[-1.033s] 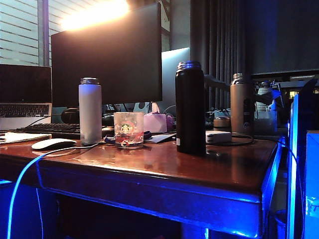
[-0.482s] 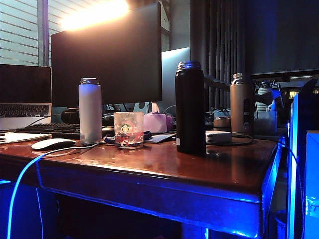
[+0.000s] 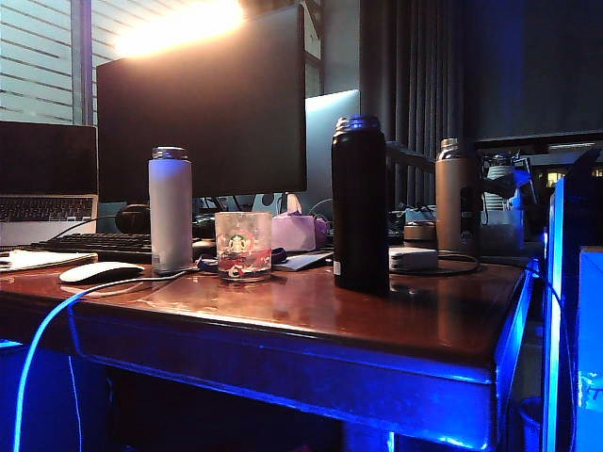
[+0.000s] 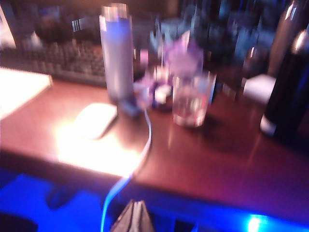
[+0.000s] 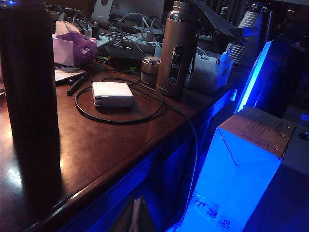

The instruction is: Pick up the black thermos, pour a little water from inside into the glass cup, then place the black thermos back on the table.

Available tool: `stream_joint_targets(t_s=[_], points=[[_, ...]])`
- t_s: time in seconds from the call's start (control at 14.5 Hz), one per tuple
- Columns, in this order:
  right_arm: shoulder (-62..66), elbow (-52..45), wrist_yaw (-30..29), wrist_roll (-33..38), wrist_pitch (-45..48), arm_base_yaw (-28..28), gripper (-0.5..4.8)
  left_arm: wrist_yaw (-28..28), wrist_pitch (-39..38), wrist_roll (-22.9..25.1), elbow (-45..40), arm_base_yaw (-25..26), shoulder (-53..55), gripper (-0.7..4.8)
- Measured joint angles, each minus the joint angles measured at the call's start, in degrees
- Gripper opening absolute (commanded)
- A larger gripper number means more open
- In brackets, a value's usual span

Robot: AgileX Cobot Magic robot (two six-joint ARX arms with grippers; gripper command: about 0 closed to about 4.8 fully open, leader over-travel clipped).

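- Standing upright on table (image 3: pixel 311 315), capless: black thermos (image 3: pixel 359 202), contents hidden.
- Sitting beyond left gripper (image 4: pixel 133 218): glass cup (image 4: pixel 192 99), contents unclear.
- Pinching closed, empty: left gripper, right gripper (image 5: pixel 136 216), both low before table edge.

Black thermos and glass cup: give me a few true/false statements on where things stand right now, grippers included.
1. The black thermos stands upright on the table. True.
2. The glass cup lies tipped on its side. False: it stands upright, between the white flask and the black thermos.
3. The right gripper is clamped on the black thermos. False: its fingertips sit together, shut on nothing, off the table's front edge.
4. The bronze flask stands beyond a white power adapter ringed by a cable. True.
5. The left gripper holds the glass cup. False: it is short of the table edge, well away from the cup, holding nothing, fingertips together.
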Motion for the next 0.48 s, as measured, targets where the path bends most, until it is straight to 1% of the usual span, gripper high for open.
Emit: stream_joint_targets(t_s=[0.28,0.48], points=[[0.0,0.0,0.0,0.0,-0.3,0.0,-0.01,0.0,3.7,0.2,-6.8,0.0,0.0,-0.05],[0.0,0.0,0.0,0.0,-1.6,0.0,-0.01,0.0,4.4,0.4,-8.6,0.0,0.0,-0.05]])
